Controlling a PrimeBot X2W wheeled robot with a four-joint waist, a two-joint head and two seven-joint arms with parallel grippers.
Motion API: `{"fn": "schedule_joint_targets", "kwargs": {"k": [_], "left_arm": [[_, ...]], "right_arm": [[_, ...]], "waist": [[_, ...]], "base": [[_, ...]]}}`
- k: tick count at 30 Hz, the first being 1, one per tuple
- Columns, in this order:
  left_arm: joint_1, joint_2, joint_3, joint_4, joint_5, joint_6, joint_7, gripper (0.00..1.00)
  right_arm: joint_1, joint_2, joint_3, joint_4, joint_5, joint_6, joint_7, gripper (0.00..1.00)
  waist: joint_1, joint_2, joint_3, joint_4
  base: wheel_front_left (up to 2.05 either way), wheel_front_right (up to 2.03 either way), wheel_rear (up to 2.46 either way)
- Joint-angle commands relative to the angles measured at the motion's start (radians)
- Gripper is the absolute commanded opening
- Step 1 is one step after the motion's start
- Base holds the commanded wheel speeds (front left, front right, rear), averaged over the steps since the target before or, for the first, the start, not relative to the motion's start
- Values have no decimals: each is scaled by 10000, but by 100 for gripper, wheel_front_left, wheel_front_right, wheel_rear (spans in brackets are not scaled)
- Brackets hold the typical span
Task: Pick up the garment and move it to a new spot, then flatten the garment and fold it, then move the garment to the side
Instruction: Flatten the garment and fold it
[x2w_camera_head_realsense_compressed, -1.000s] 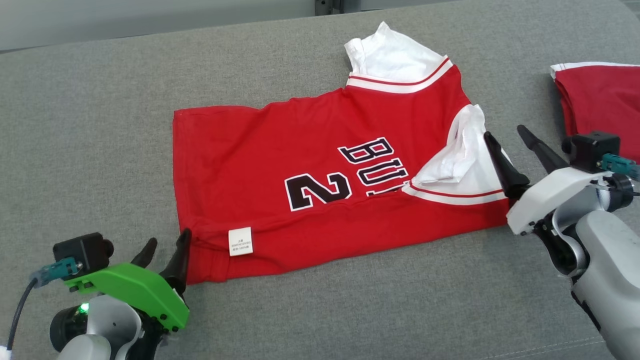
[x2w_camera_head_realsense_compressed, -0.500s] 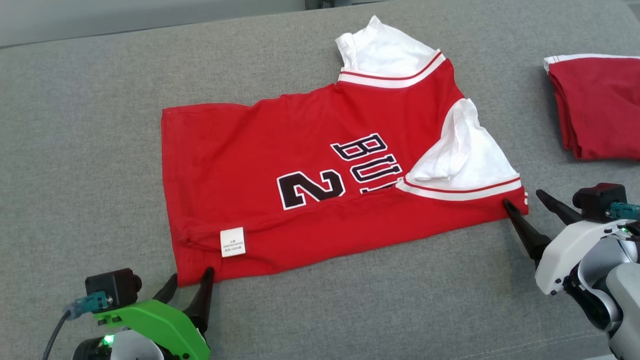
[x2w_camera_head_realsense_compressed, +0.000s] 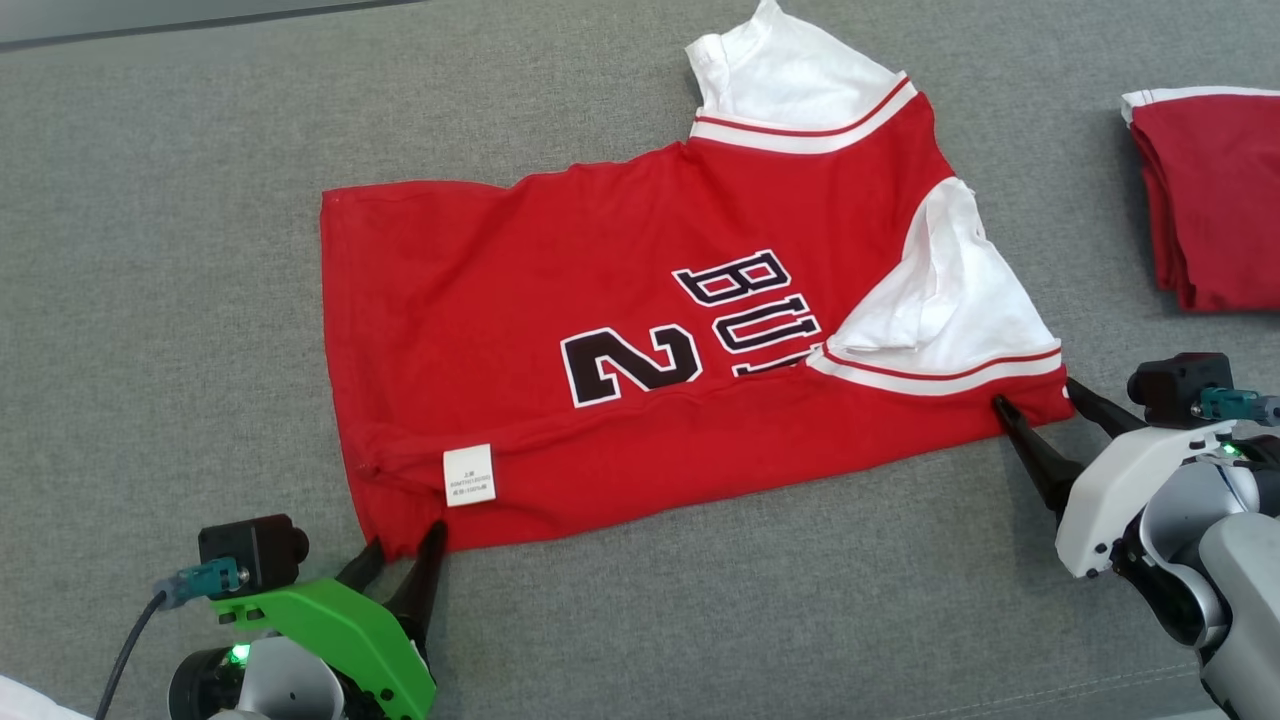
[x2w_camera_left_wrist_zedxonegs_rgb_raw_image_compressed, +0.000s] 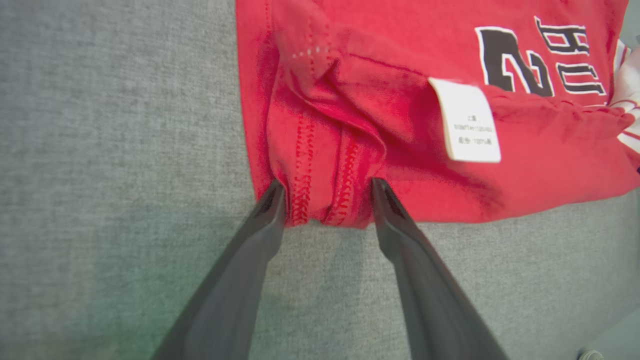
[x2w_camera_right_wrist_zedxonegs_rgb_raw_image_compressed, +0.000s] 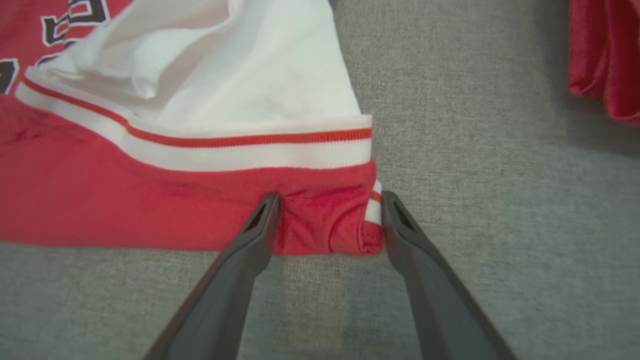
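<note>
Grey cushion (x2w_camera_head_realsense_compressed: 150, 250) holds the half-folded jersey (x2w_camera_head_realsense_compressed: 600, 300); the left claw (x2w_camera_head_realsense_compressed: 405, 538) and right claw (x2w_camera_head_realsense_compressed: 1036, 393) sit spread around its corners, and should pinch next.

Work surface: grey fabric cushion (x2w_camera_head_realsense_compressed: 150, 250).
I see two items lying directly on it: a red jersey (x2w_camera_head_realsense_compressed: 480, 300) spread mostly flat across the centre, with a white label (x2w_camera_head_realsense_compressed: 469, 475) showing near its front hem, and a folded red garment (x2w_camera_head_realsense_compressed: 1215, 200) well apart at the right edge.
</note>
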Motion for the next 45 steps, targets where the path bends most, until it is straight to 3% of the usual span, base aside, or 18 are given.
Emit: {"fn": "schedule_joint_targets", "kwargs": {"k": [1, 2, 3, 4, 11, 17, 21, 25, 26, 27, 28, 29, 32, 37, 40, 45], "left_arm": [[-36, -48, -102, 173, -140, -67, 122, 0], [-53, -41, -115, 212, -176, -103, 158, 0], [-64, -26, -120, 251, -230, -167, 172, 0], [-79, 9, -84, 308, -243, -188, 177, 0], [151, 596, 421, 67, -633, -402, 350, 0], [1042, 1298, 577, -1050, -1013, -628, 781, 0], [1856, 1398, 365, -1656, -1193, -603, 906, 0], [2565, 1081, 115, -1701, -1354, -582, 693, 0], [2682, 1005, 68, -1635, -1334, -563, 606, 17], [2755, 943, 52, -1560, -1259, -536, 484, 45], [2804, 870, 67, -1486, -1214, -500, 364, 100], [2832, 799, 80, -1435, -1214, -494, 258, 100], [2803, 813, 210, -1538, -1016, -384, -13, 100], [1965, 1538, 788, -2215, -346, -58, -58, 100], [718, 1892, 901, -2495, -47, -73, 441, 100], [-2552, 1569, 282, -1591, 428, -384, 1524, 100]], "right_arm": [[-42, 61, 126, 26, 117, 3, 108, 100], [-71, 83, 168, 76, 238, 3, 178, 49], [-107, 84, 224, 119, 334, 3, 236, 31], [-132, 45, 312, 128, 384, 3, 261, 0], [-52, -582, 344, 30, 1419, -9, 457, 0], [442, -1566, 160, -660, 2216, -17, 838, 0], [1054, -2061, 53, -1108, 2636, -17, 1342, 0], [1757, -2308, -131, -1342, 2918, -17, 1747, 0], [1908, -2347, -155, -1349, 2924, -17, 1842, 0], [2016, -2365, -209, -1314, 2878, -17, 1903, 0], [2070, -2383, -260, -1268, 2760, -17, 1950, 33], [2136, -2398, -319, -1214, 2648, -17, 2033, 100], [2105, -2475, -505, -1478, 2463, -4, 2212, 100], [1175, -3002, -1331, -3123, 2537, 2, 2738, 100], [35, -3215, -1737, -4110, 2328, 0, 3267, 100], [-2555, -2851, -1522, -4158, 1417, 2, 4413, 100]], "waist": [[0, 0, 29, 22], [0, 0, 47, 36], [0, 0, 55, 55], [0, 0, 52, 75], [0, 0, -306, 158], [0, 0, -760, 113], [0, 0, -829, 60], [0, 0, -692, 60], [0, 0, -638, 65], [0, 0, -597, 70], [0, 0, -559, 83], [0, 0, -519, 102], [0, 0, -413, 175], [0, 0, 210, 315], [0, 0, 912, 487], [0, 0, 2309, 1078]], "base": [[0, 0, 0], [0, 0, 0], [0, 0, 0], [0, 0, 0], [0, 0, 0], [0, 0, 0], [0, 0, 0], [0, 0, 0], [0, 0, 0], [0, 0, 0], [0, 0, 0], [0, 0, 0], [0, 0, 0], [0, 0, 0], [0, 0, 0], [0, 0, 0]]}}
